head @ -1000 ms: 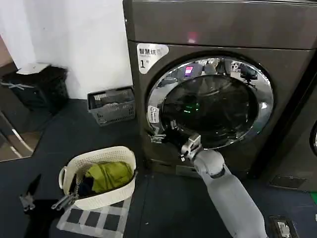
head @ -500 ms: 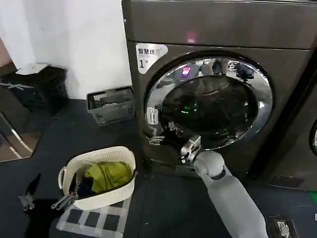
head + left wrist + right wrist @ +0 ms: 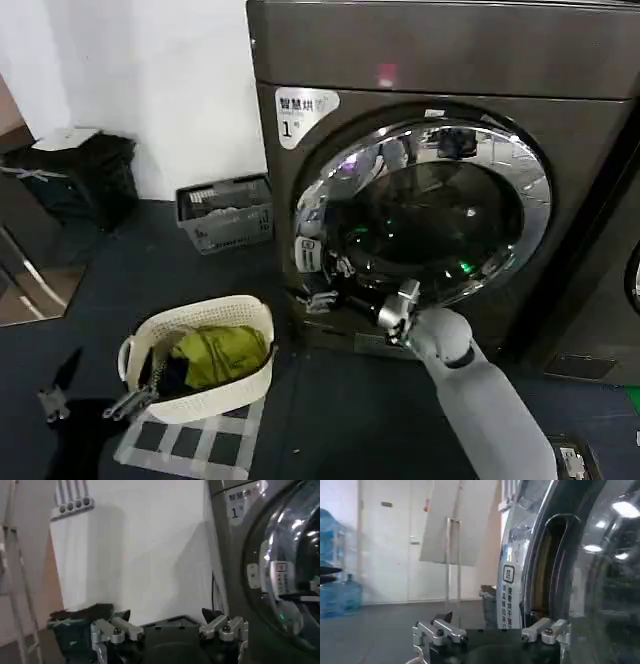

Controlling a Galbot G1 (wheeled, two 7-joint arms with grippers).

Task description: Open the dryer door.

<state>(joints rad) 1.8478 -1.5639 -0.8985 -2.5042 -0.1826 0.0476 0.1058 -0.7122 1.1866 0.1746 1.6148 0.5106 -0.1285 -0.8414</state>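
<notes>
The dryer (image 3: 420, 50) is a big grey-brown machine with a white "1" label (image 3: 300, 110). Its round dryer door (image 3: 430, 215), chrome-ringed with dark glass, stands slightly ajar, its left edge swung out from the front. My right gripper (image 3: 335, 290) is at the door's lower left rim. In the right wrist view the right gripper (image 3: 492, 627) is open, its fingers straddling the stickered door edge (image 3: 509, 595), and a dark gap (image 3: 550, 565) shows behind the rim. My left gripper (image 3: 167, 625) is open and holds nothing, parked low at the left (image 3: 55, 395).
A cream laundry basket (image 3: 225, 312) with green clothes sits on a checkered mat (image 3: 190, 440) left of the dryer. A grey crate (image 3: 225, 210) and a black bin (image 3: 75, 175) stand by the white wall. A neighbouring dark machine (image 3: 625, 270) adjoins on the right.
The door's left edge has swung out from the dryer front. My right gripper and forearm have shifted slightly right and toward me with the rim.
</notes>
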